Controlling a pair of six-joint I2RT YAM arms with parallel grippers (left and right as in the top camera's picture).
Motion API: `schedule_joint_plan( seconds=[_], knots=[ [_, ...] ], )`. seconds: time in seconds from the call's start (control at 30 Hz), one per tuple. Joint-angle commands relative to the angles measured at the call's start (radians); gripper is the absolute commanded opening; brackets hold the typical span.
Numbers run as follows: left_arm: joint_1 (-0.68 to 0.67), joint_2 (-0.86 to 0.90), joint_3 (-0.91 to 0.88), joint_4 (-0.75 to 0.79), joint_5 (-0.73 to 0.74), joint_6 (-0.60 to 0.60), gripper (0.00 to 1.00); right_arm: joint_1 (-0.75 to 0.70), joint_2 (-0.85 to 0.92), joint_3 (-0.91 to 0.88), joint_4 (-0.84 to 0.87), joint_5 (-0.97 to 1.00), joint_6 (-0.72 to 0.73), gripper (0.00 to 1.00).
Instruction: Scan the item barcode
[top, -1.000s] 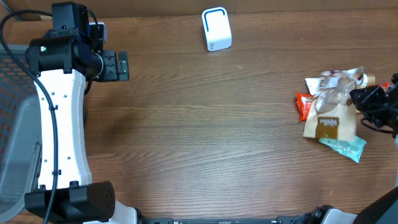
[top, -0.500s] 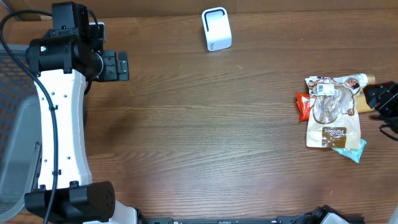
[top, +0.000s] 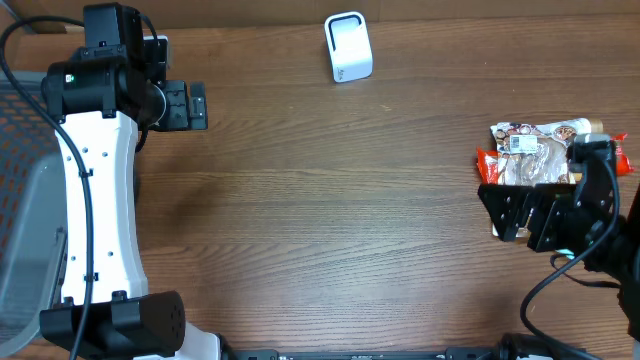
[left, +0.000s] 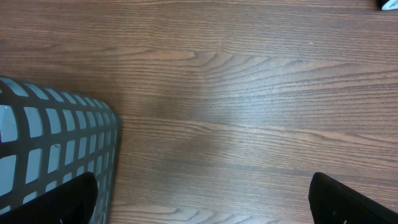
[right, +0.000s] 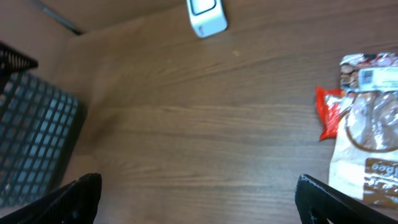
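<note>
A: Right wrist view: right gripper (right: 198, 200) spread wide, empty, over the pouch (top: 530, 150). Closing there could pinch 2 packets or crease the label (top: 519, 143).
B: How does it lie?
A: Flat at the table's (top: 350, 200) right, crinkly, white label up, overlapping a red packet (top: 486, 168), well apart from the scanner (top: 348, 47).

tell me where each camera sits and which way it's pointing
Overhead: fixed above the table, looking straight down; the left claw and right claw both show, open.
Left wrist: rides behind the left claw, looking down at bare wood and a basket corner; its own fingertips sit in the bottom corners.
Right wrist: rides behind the right claw, looking over the table toward the scanner and snack packets; fingertips in the bottom corners.
Shared: overhead and right wrist both show scanner and packets.
</note>
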Motion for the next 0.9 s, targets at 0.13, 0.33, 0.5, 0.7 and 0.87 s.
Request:
schedule_joint_plan(
  seconds=[0.13, 0.33, 0.5, 0.7, 0.87],
  knots=[
    [0.002, 0.005, 0.019, 0.004, -0.006, 0.019, 0.99, 0.011, 0.004, 0.013, -0.157, 0.035, -0.015, 1.00],
    [0.002, 0.005, 0.019, 0.004, -0.006, 0.019, 0.99, 0.011, 0.004, 0.013, -0.192, 0.042, -0.016, 1.00],
    [0.002, 0.005, 0.019, 0.004, -0.006, 0.019, 1.00, 0.015, 0.001, -0.005, -0.101, 0.145, -0.015, 1.00],
    [0.002, 0.005, 0.019, 0.004, -0.006, 0.019, 1.00, 0.102, -0.101, -0.208, 0.369, 0.364, -0.015, 1.00],
    [0.002, 0.005, 0.019, 0.004, -0.006, 0.019, 0.99, 0.181, -0.277, -0.561, 0.905, 0.517, -0.016, 1.00]
  ],
)
